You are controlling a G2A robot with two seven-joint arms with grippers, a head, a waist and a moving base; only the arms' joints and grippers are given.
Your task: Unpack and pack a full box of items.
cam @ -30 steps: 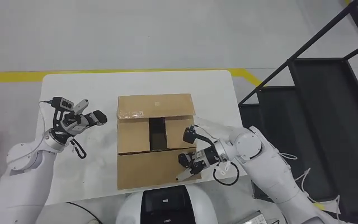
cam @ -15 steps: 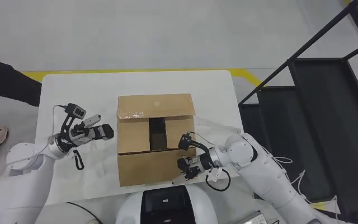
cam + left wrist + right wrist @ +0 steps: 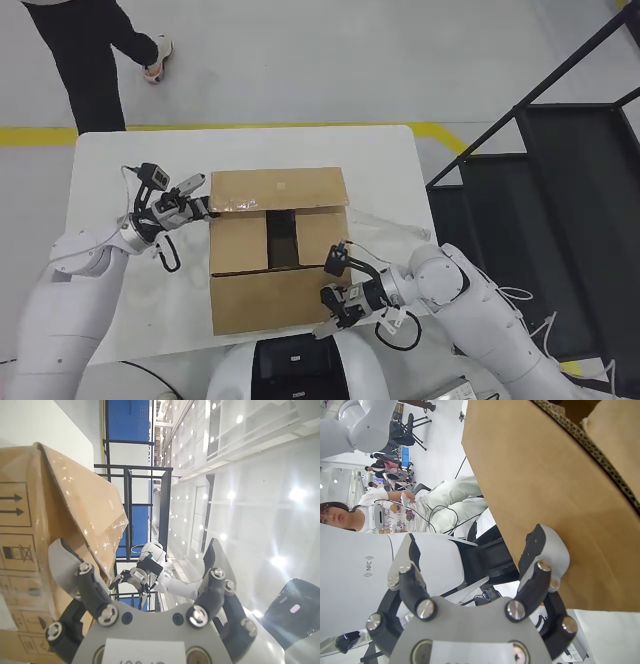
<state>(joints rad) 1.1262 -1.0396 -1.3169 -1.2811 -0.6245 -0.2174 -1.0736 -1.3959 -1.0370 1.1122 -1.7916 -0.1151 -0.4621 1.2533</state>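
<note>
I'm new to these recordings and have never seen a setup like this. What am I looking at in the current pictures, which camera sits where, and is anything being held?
This is a two-armed robot working at a white table. The top view looks down from a camera above its arms. The other two pictures come from a camera on each wrist, looking along that arm's claw. On the table stands one cardboard box, its top partly folded shut, with a dark gap in the middle. The left claw is open at a far corner of the box. The right claw is open at the near corner on the opposite side, one finger right by the cardboard. Neither claw holds anything.
</note>
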